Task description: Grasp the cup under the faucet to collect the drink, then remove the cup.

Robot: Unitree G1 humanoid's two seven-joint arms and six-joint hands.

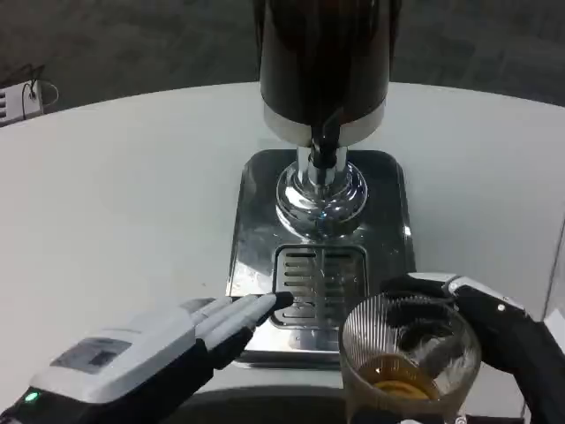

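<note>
Right robot hand (pixel 494 322) wrapped around ribbed glass cup (pixel 410 353), amber drink inside, near desk (pixel 124 194) front edge, clear of faucet (pixel 325 146). Left robot hand (pixel 177 340) empty, fingers extended beside drip tray (pixel 320 283). Risks: tilt spills drink; slick glass slips from loose grip; left fingers bump cup.

Just one cam here, up on the robot's head or chest, tilted down over the white table (pixel 115 194). It faces the drink dispenser (pixel 323 71) head-on and sits close, hands at the bottom edge.
</note>
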